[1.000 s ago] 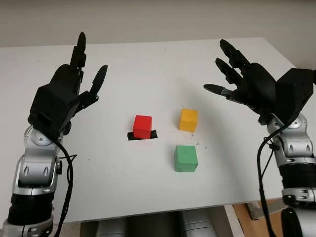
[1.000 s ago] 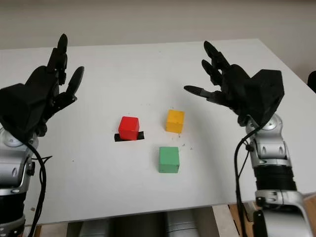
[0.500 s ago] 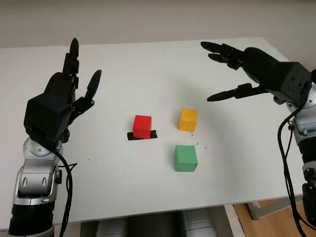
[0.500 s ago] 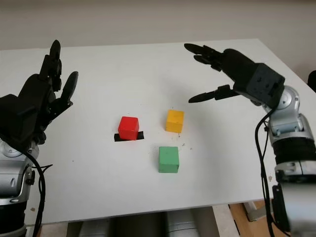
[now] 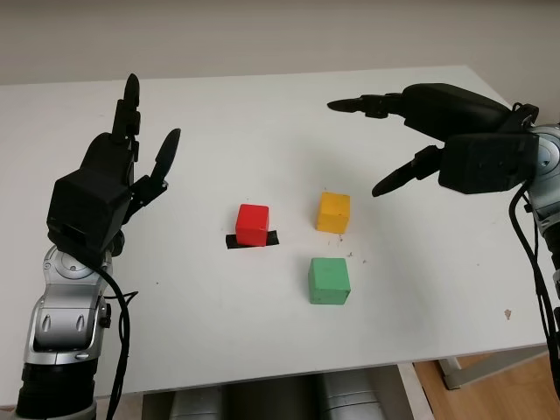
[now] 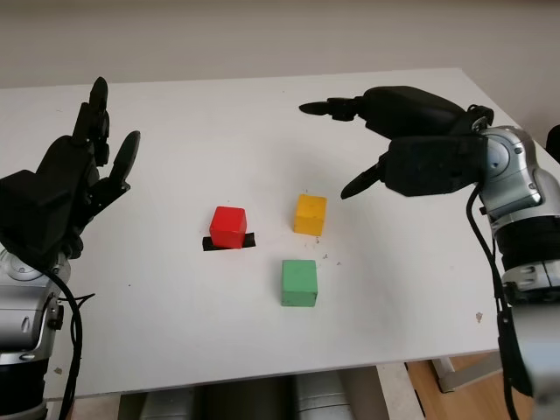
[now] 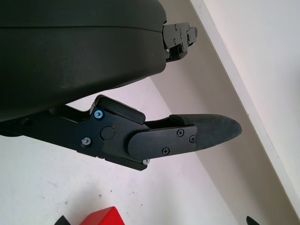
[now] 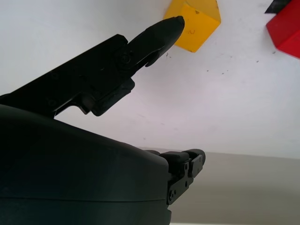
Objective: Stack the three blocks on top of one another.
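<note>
left eye view, unlabelled red block, yellow block

Head stereo pair looks down on the table; wrist cameras sit close behind each hand

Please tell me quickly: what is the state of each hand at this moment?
Left hand: open, holding nothing, raised above the white table, left of the red wooden cube.
Right hand: open, holding nothing, above and behind the yellow wooden cube.

There were no words, numbers or signs to read on anything; the blocks and the surface had no writing.
</note>
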Available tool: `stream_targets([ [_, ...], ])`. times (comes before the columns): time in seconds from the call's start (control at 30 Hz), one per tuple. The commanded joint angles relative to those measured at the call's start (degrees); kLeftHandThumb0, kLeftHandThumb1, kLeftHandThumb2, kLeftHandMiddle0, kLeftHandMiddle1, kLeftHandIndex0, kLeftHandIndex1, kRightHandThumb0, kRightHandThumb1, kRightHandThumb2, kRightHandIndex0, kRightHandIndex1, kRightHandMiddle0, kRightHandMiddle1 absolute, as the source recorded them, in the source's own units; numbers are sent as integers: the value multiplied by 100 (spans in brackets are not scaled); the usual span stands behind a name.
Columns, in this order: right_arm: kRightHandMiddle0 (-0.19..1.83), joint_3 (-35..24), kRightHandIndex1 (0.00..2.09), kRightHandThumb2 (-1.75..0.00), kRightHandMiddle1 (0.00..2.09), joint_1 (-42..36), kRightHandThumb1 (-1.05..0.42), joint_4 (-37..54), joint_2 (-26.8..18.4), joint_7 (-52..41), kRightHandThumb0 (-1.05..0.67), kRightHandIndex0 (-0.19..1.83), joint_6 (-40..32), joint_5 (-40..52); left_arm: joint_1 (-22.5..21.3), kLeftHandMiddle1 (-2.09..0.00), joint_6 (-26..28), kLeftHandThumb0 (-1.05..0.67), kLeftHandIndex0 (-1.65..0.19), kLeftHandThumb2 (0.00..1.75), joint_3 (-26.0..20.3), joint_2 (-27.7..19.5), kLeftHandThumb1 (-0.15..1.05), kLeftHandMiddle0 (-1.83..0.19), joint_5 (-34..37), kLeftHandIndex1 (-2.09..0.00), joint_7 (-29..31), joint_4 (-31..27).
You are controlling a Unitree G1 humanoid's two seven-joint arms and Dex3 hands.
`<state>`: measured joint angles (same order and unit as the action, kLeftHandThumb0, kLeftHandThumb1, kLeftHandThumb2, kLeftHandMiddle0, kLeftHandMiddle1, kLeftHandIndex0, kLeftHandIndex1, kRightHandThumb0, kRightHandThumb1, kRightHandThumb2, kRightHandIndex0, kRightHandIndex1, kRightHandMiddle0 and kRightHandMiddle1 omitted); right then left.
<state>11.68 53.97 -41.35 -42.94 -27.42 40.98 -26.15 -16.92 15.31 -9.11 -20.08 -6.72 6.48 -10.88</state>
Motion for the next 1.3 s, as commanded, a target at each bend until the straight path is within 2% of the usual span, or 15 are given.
stream_targets([
  [0.0, 37, 108, 9, -5, 13, 282, -72, -226, -43, 181, -52, 27, 344, -118, -42, -3, -33, -75, 16, 56, 19, -41, 105, 19, -20, -6, -25, 0],
  [0.2, 39, 490, 7, -6, 11, 535, -75, -559, -62, 540, -49, 26, 893, -702, -16, -4, 24, -76, 16, 54, -21, -51, 105, 19, 11, -6, 13, -69],
  [0.6, 40, 1193, 4, -6, 9, 761, -76, -818, -20, 1463, -46, 20, 1406, -1813, -12, -5, 5, -77, 16, 54, 41, -53, 105, 18, -60, -5, 3, -7],
  [1.27, 38, 2730, 3, -6, 6, 1190, -86, -1952, 197, 4133, -53, 8, 1158, -3823, 40, -5, 40, -76, 16, 56, 53, -64, 105, 18, -75, -5, 26, -76],
])
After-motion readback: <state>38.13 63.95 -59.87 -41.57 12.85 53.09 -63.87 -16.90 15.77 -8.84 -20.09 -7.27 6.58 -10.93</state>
